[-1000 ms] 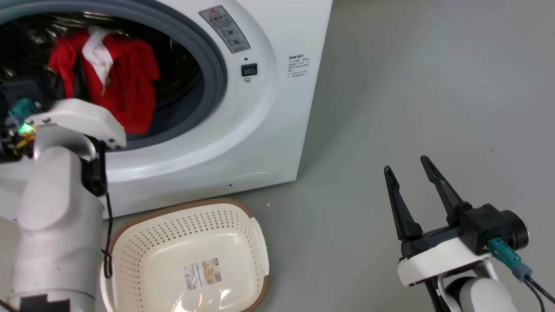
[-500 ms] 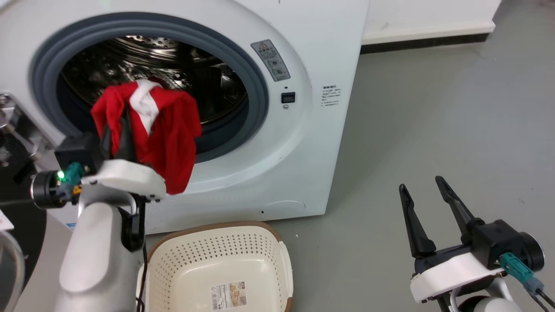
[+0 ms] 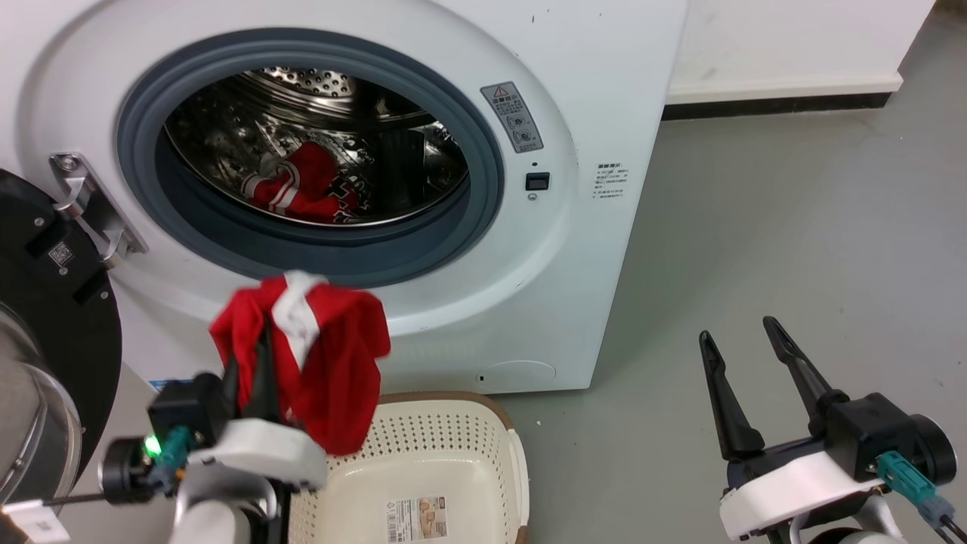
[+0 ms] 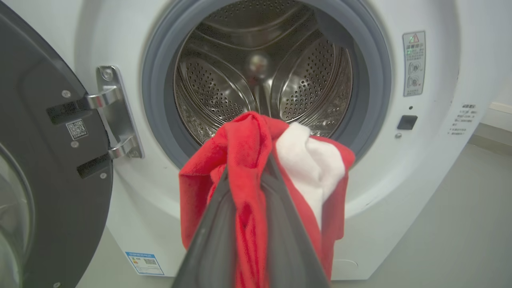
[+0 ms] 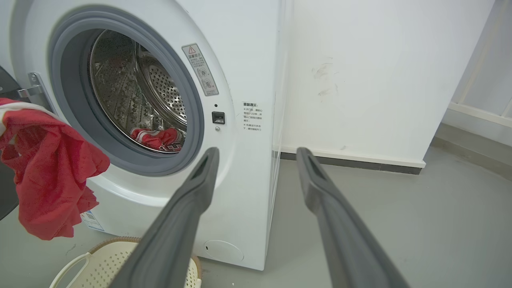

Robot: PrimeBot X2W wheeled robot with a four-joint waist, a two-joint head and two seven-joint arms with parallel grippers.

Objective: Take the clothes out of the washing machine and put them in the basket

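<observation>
two soft bright red garments with white trim are seen. one red garment with a white patch (image 3: 332,378) is clamped between the long dark fingers of the left gripper (image 3: 261,355), which are closed on the cloth. it is held in the air in front of the large white front-loading washing machine (image 3: 589,91), below the round grey rubber gasket (image 3: 487,181) and over the left edge of the cream perforated plastic basket (image 3: 453,431) with a brown woven-look rim. its lower folds are draped down beside the gripper's white body. the other red garment with white stripes (image 3: 302,189) is left lying at the bottom of the perforated steel drum (image 3: 317,91). the basket is set on the grey floor (image 3: 793,227) just before the machine's front, and a label is seen on its bottom. the black-rimmed porthole door (image 3: 53,325) is swung open to the left. the right gripper (image 3: 736,330) is held well apart to the right, above the floor, with its two fingers spread wide and released
</observation>
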